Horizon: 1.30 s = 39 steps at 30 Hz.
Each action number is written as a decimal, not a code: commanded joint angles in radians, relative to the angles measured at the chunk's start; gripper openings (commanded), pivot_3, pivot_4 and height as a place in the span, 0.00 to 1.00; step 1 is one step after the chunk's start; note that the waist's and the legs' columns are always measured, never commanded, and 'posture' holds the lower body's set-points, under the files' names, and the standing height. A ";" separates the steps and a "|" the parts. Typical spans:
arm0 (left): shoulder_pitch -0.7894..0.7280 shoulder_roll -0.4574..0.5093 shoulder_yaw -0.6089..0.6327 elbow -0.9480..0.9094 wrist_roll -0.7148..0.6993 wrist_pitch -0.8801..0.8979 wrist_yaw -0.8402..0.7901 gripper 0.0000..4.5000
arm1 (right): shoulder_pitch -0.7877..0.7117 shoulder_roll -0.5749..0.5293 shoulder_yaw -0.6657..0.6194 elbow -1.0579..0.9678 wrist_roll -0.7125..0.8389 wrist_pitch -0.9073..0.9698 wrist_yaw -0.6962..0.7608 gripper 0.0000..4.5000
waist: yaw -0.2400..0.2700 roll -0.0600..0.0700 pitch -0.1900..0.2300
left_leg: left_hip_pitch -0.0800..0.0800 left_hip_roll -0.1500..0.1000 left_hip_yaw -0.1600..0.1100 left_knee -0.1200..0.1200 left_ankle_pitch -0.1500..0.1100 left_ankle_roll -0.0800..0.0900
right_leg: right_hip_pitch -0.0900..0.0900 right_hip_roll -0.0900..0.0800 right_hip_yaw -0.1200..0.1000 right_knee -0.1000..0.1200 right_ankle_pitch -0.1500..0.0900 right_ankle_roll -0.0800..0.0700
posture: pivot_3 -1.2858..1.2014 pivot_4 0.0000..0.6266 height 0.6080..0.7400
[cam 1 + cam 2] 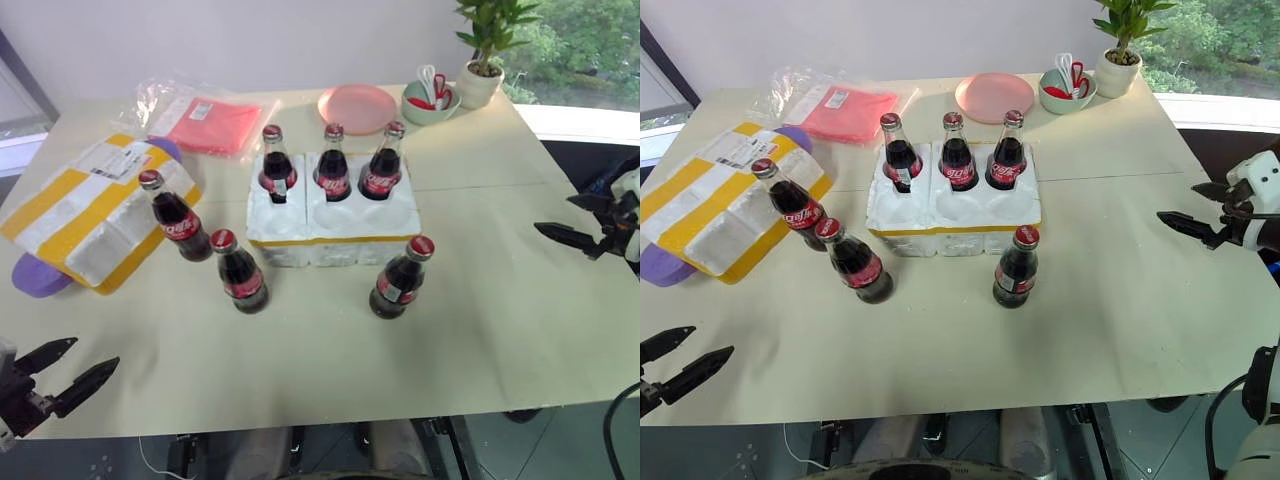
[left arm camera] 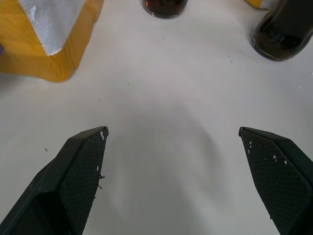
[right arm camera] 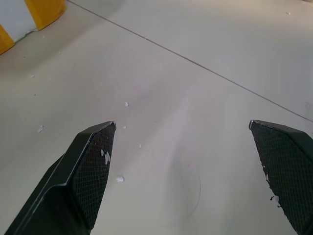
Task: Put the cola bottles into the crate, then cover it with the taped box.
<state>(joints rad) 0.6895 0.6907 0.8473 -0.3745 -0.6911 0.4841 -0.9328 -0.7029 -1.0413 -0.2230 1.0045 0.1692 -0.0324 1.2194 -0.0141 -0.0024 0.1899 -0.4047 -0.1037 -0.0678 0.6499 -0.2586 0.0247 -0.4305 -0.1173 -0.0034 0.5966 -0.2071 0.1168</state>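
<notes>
The crate (image 1: 330, 228), a low white foam block with a yellow band, sits mid-table. Three cola bottles (image 1: 333, 165) stand in its back row of sockets. Three more stand on the table: one (image 1: 178, 218) beside the taped box, one (image 1: 240, 273) in front of the crate's left corner, one (image 1: 402, 279) in front of its right corner. The taped box (image 1: 95, 210) lies tilted at the left. My left gripper (image 1: 95, 353) hovers open at the near left edge, empty. My right gripper (image 1: 553, 213) hangs open at the right, well clear of the crate.
A red packet in clear plastic (image 1: 205, 125), a pink plate (image 1: 357, 107), a green bowl with utensils (image 1: 430, 100) and a potted plant (image 1: 482, 60) line the far side. A purple object (image 1: 35, 275) lies under the taped box.
</notes>
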 commanded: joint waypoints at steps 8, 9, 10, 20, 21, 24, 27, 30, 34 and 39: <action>-0.062 0.014 0.039 -0.002 -0.019 0.040 0.053 0.99 | -0.018 -0.020 -0.024 0.008 0.018 0.005 -0.008 1.00 | 0.000 0.000 0.000 | 0.001 0.000 0.000 0.000 0.000 0.000 | 0.000 0.000 0.000 0.001 0.000 0.000 | 0.52 0.24 1.00; -0.068 0.017 0.037 -0.004 -0.023 0.045 0.050 0.99 | -0.016 -0.020 -0.024 0.006 0.023 0.014 0.006 1.00 | 0.000 0.000 0.000 | 0.001 0.000 0.000 0.000 0.000 0.000 | 0.000 0.000 0.000 0.001 0.000 0.000 | 0.52 0.24 1.00; -0.072 0.020 0.036 -0.006 -0.023 0.046 0.046 0.99 | -0.013 -0.021 -0.025 0.000 0.027 0.018 0.019 1.00 | 0.000 0.000 0.000 | 0.001 0.000 0.000 0.000 0.000 0.000 | 0.000 0.000 0.000 0.001 0.000 0.000 | 0.52 0.24 1.00; -0.256 0.146 0.013 -0.023 -0.142 0.137 0.037 0.99 | -0.089 -0.111 -0.027 -0.207 0.130 0.242 0.263 1.00 | 0.004 0.005 0.001 | 0.001 0.000 0.000 0.001 0.000 0.000 | 0.000 0.000 0.000 0.003 0.000 0.000 | 0.52 0.24 1.00; -0.309 0.177 -0.016 0.002 -0.138 0.142 0.039 0.99 | -0.104 -0.122 -0.021 -0.260 0.152 0.292 0.298 1.00 | 0.003 0.005 0.000 | 0.001 0.000 0.000 0.001 0.000 0.000 | 0.000 0.001 0.000 0.003 0.000 0.000 | 0.52 0.24 1.00; -0.463 0.241 -0.108 0.077 -0.115 0.153 0.054 0.99 | -0.143 -0.142 -0.009 -0.399 0.217 0.427 0.368 1.00 | 0.001 0.006 0.000 | 0.001 0.000 0.000 0.001 0.001 -0.001 | 0.000 0.002 0.000 0.003 0.001 0.000 | 0.52 0.24 1.00; -0.624 0.260 -0.228 0.170 -0.058 0.135 0.083 0.99 | -0.128 -0.161 -0.005 -0.557 0.297 0.535 0.390 1.00 | -0.002 0.007 0.000 | 0.002 0.000 0.000 0.001 0.001 -0.001 | -0.001 0.002 0.000 0.003 0.001 0.001 | 0.52 0.24 1.00; -0.767 0.242 -0.334 0.265 0.014 0.100 0.111 0.99 | -0.104 -0.170 -0.018 -0.685 0.362 0.612 0.393 1.00 | 0.001 0.007 0.001 | 0.001 0.000 0.001 0.000 0.001 -0.002 | -0.004 0.001 0.000 0.007 0.003 0.004 | 0.52 0.24 1.00; -0.883 0.212 -0.456 0.343 0.078 0.063 0.087 0.99 | -0.105 -0.156 -0.047 -0.791 0.428 0.702 0.344 1.00 | 0.003 0.006 0.001 | -0.003 -0.003 0.002 0.001 0.001 -0.002 | -0.011 -0.001 0.001 0.014 0.003 0.004 | 0.52 0.24 1.00; -0.942 0.185 -0.516 0.403 0.128 0.026 0.072 0.99 | -0.044 -0.161 -0.088 -0.872 0.471 0.735 0.310 1.00 | 0.003 0.006 0.001 | -0.003 -0.002 0.002 0.001 0.003 -0.001 | -0.012 -0.001 0.001 0.016 0.003 0.004 | 0.52 0.24 1.00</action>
<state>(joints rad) -0.2380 0.8688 0.3256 0.0321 -0.5763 0.5351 -0.8517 -0.7419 -1.1853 -0.2644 0.1690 0.6113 0.6948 1.5395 -0.0114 0.0038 0.1906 -0.4078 -0.1062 -0.0654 0.6511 -0.2552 0.0240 -0.4426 -0.1187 -0.0020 0.6125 -0.2041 0.1209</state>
